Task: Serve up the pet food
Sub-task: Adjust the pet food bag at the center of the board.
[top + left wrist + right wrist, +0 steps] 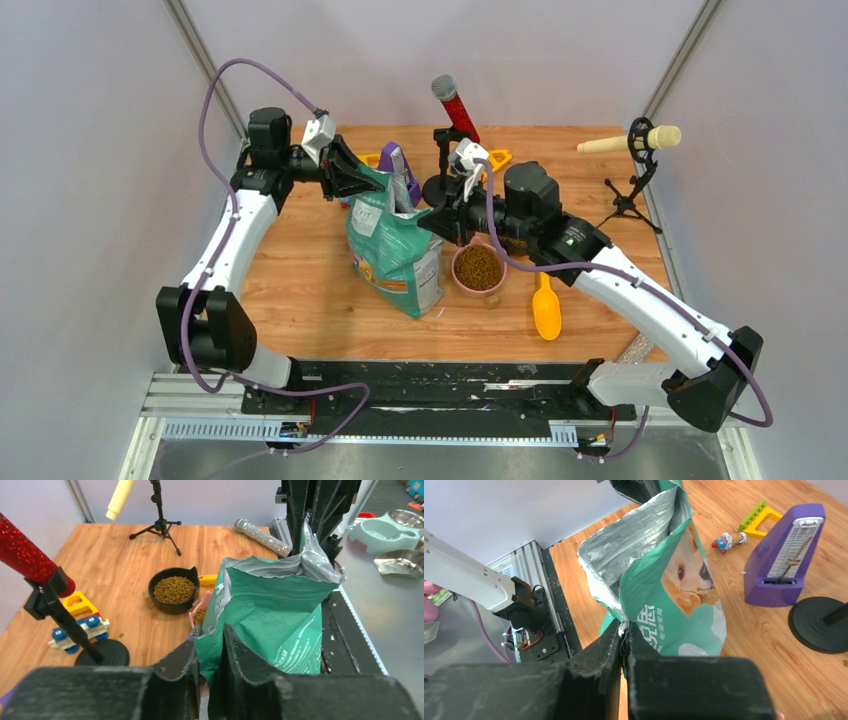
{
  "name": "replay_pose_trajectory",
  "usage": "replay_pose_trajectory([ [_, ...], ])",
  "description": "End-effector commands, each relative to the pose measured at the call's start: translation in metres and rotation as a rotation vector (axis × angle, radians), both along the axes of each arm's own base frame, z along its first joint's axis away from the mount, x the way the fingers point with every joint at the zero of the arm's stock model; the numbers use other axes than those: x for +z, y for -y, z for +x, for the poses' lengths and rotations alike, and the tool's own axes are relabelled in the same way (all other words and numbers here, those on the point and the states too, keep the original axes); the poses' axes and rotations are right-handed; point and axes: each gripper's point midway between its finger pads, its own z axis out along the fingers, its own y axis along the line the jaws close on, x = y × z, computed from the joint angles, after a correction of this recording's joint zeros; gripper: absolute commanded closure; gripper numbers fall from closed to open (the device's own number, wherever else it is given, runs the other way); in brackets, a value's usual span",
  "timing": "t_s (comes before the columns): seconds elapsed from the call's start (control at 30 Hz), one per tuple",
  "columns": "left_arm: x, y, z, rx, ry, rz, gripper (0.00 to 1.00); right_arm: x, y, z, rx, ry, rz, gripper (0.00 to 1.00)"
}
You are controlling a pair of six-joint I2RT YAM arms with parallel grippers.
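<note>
Teal bag [395,250] is standing upright in the middle of the table [300,290]. Its mouth is gaping open and showing silver lining. No view is showing what's inside the bag.

Left gripper [212,630] is pinching the bag's top edge on one side, with a fold of bag filling the gap between its fingers. Right gripper [624,630] is clamping the opposite top edge, fingers squeezed tight on it.

Pet food [479,267] is sitting in the pink bowl [456,278], just beside the bag on its right, and is filling it close to the rim.

Left wrist view is showing a second container, a black bowl [172,606], also holding brown kibble and near the pink one. In the top view the right arm is covering most of it.

Yellow scoop [546,308] is lying flat on the wood to the right of the pink bowl, not touching it. Nothing is in it.
</note>
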Motion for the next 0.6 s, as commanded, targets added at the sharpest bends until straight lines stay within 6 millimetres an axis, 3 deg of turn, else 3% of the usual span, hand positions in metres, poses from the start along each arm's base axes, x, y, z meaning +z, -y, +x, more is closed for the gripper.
replay_pose_trajectory([
  [0.0,0.022,0.001,-0.009,0.009,0.025,0.000,0.85,0.032,0.012,-0.001,-0.048,0.055,0.052,1.00],
  [0.2,0.020,0.003,-0.002,0.413,0.018,0.031,1.00,0.034,0.030,0.012,-0.183,0.089,0.065,1.00],
  [0.33,0.028,-0.028,-0.006,0.740,-0.096,-0.083,1.00,0.035,0.045,0.021,-0.295,0.083,0.101,1.00],
  [0.57,0.039,-0.070,-0.055,0.980,-0.151,-0.220,1.00,0.036,0.108,0.062,-0.738,0.026,0.222,1.00],
])
